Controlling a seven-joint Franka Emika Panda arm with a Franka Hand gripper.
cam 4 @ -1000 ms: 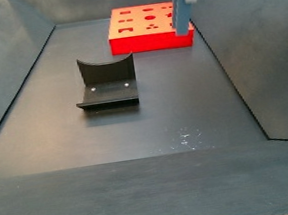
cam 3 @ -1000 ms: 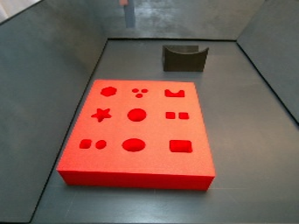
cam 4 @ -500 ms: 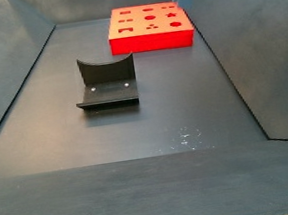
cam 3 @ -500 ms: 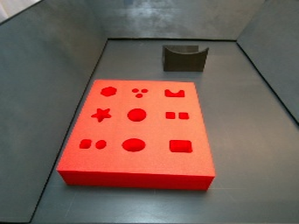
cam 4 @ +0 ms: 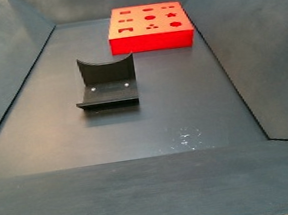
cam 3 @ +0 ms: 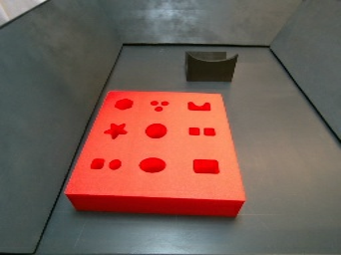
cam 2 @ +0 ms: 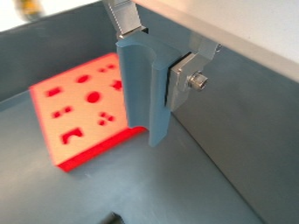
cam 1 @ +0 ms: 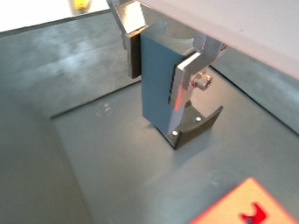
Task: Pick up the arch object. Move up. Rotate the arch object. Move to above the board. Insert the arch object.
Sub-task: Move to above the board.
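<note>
The gripper (cam 2: 149,87) is only showing in both wrist views, out of both side views, pinching a grey-blue slab-like piece (cam 1: 160,87). The board (cam 3: 160,149) is lying flat on the bench (cam 4: 136,131), with the fixture (cam 3: 210,66) sitting at its 12 o'clock.

Gripper (cam 1: 162,61) shows in both wrist views only, near the fixture. Its silver plate fingers (cam 2: 183,77) clamp a plain blue-grey flat upright piece (cam 1: 156,83).
The bright red rectangular slab board (cam 3: 159,149) has darker red recesses.
The dark grey-olive L-shaped fixture (cam 4: 105,82) is unpatterned.
The dark grey matte floor (cam 4: 150,129) has pale flecks (few, small).
</note>
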